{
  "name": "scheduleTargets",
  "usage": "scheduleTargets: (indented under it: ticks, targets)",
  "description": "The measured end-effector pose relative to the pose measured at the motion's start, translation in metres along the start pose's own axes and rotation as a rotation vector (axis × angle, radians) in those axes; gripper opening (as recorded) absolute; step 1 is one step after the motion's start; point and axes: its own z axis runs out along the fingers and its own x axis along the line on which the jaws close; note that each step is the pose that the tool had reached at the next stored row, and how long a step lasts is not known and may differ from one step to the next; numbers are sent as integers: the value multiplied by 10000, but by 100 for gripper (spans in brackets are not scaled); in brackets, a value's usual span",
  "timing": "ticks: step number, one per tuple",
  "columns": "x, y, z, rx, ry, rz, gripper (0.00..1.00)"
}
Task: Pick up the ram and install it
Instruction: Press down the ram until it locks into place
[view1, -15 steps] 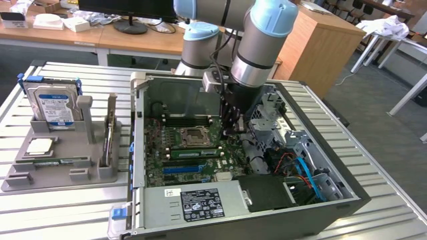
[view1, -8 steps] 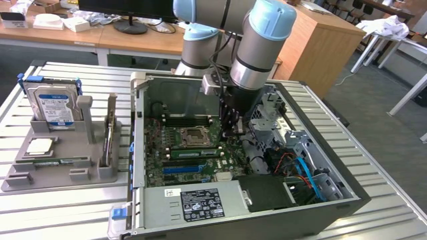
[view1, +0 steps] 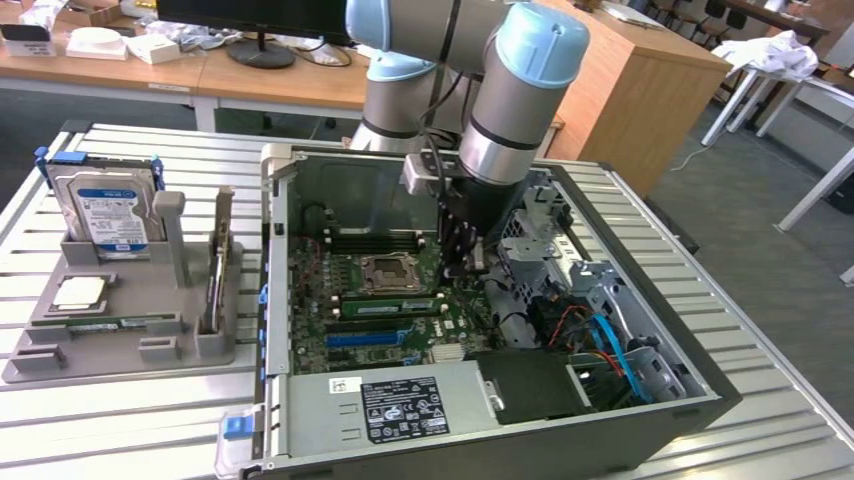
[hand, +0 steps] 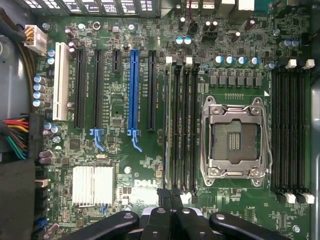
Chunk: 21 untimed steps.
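One gripper (hand: 170, 196), fingers pressed together, hangs over the motherboard (hand: 145, 160) near the ram (view1: 387, 303) (seated edge-on, hard to make out).

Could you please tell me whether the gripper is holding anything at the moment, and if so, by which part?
Nothing seems to be held: the gripper is shut over the motherboard, with no board visible between its fingers.

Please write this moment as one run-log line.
gripper: shut | place: over motherboard, at memory slots beside empty CPU socket
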Motion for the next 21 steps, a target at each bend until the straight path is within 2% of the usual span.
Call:
scheduleTargets:
  ticks: [9, 15, 21]
  targets:
    - [0, -2, 24, 0, 1, 2, 10]
    - [0, -63, 23, 0, -1, -1, 10]
    - [0, -65, 30, 1, -2, 1, 10]
